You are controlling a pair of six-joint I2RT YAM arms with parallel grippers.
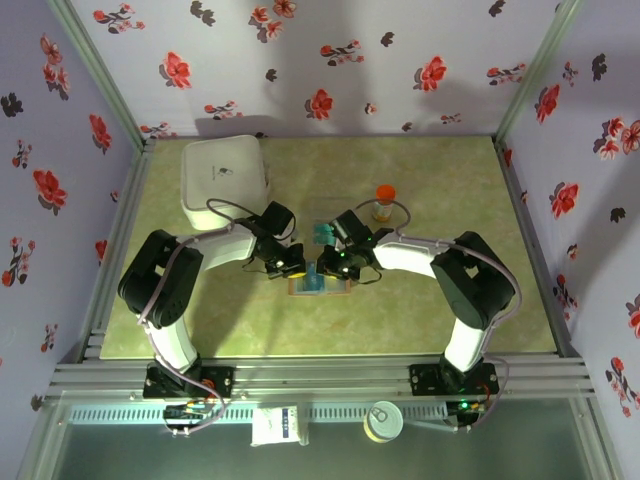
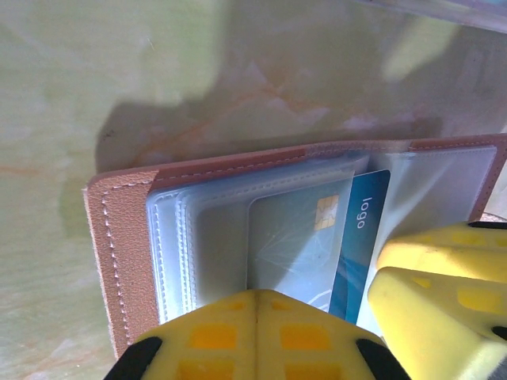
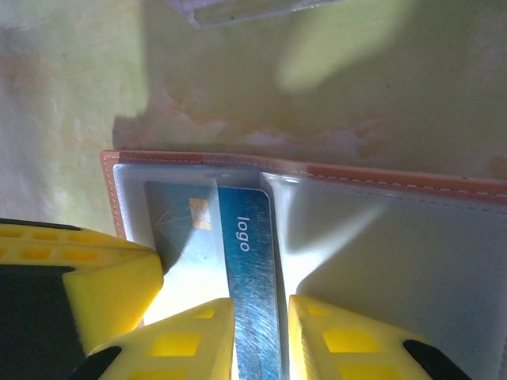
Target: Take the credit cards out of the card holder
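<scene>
Pre-pull: my right fingers (image 3: 222, 340) are part open at the blue card (image 3: 245, 237), which sits btwn them, partly out of its sleeve in the open card holder (image 3: 396, 178). My left fingers (image 2: 238, 332) are shut, tips down on the holder just beside. Next, I reckon: draw the card straight back w/ the holder pinned, then drop it on the table (image 3: 71, 95).

The card holder (image 1: 318, 285) lies open on the table (image 1: 450, 310), a card (image 3: 245, 237) half in its pocket, box (image 1: 225, 178) behind left, bottle (image 1: 385, 200) behind right
</scene>
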